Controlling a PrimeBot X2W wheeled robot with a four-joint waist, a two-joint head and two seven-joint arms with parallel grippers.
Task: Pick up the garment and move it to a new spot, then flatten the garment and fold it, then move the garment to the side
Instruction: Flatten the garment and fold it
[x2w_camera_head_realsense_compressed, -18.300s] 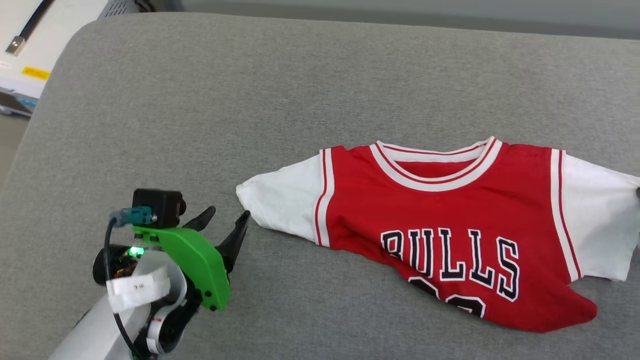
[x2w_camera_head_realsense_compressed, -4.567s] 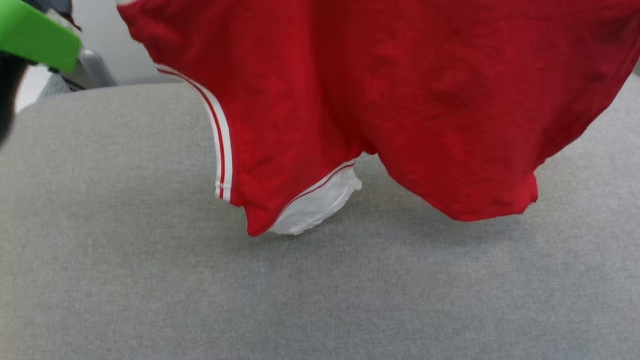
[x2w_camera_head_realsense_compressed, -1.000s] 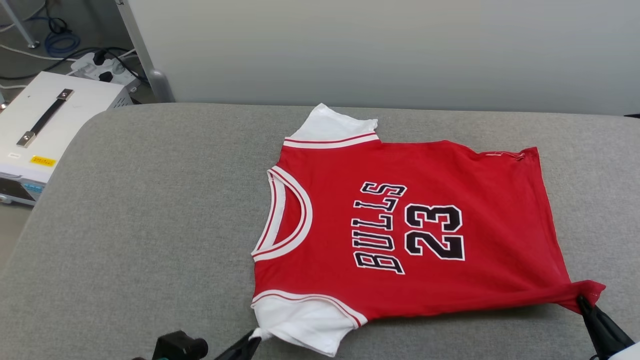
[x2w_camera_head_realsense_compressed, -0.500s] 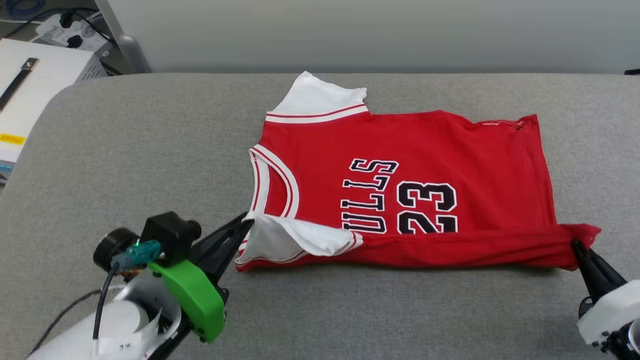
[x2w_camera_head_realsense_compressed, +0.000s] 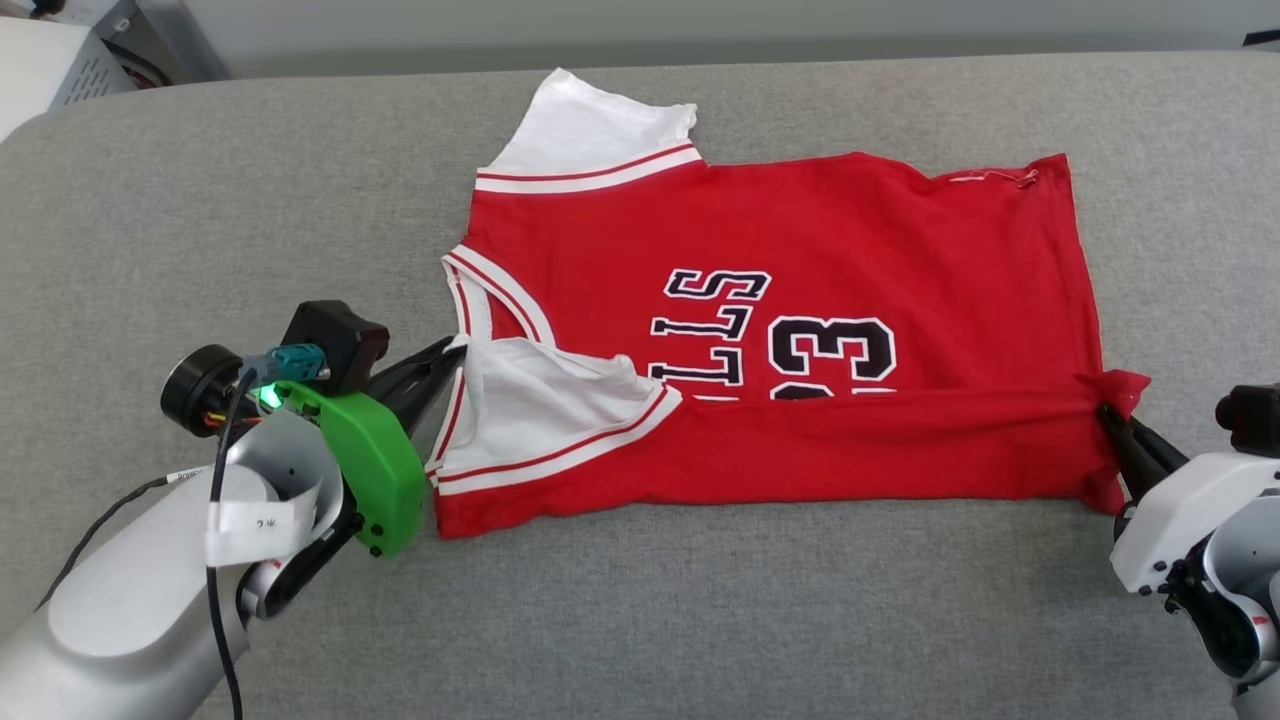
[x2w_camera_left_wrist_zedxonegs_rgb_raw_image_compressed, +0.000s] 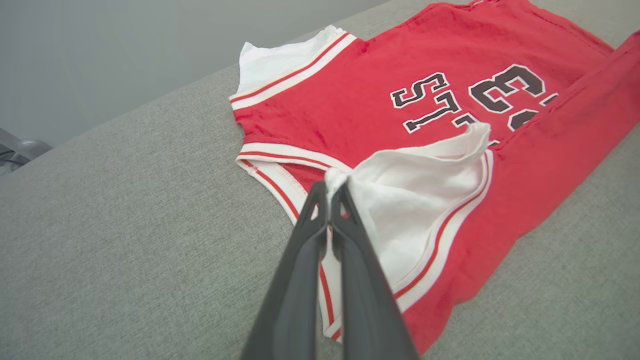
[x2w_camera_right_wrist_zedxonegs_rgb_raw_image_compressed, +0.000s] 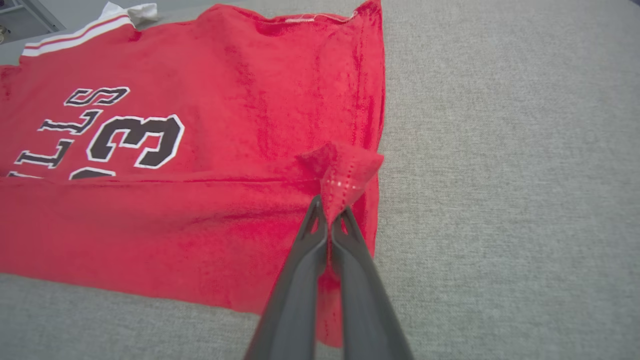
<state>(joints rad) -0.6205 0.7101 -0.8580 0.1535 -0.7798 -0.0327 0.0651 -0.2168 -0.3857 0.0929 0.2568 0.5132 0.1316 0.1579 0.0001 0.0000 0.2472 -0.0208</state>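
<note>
So the garment (x2w_camera_head_realsense_compressed: 800, 230) is lying front-up on the grey fabric surface (x2w_camera_head_realsense_compressed: 250, 180), collar toward the robot's left and hem toward its right. The near long edge is doubled over onto the chest, so it covers the lower part of the black lettering (x2w_camera_head_realsense_compressed: 710, 320) and the number. The left gripper (x2w_camera_head_realsense_compressed: 455, 350) has its fingers clamped tight on the tip of the near white sleeve (x2w_camera_head_realsense_compressed: 540, 400), which is flipped over beside the collar. The right gripper (x2w_camera_head_realsense_compressed: 1105, 412) is pinched on the near hem corner (x2w_camera_head_realsense_compressed: 1122, 385) — a little red peak pokes up past the fingertips. The far sleeve (x2w_camera_head_realsense_compressed: 590, 130) lies flat on the surface.
</note>
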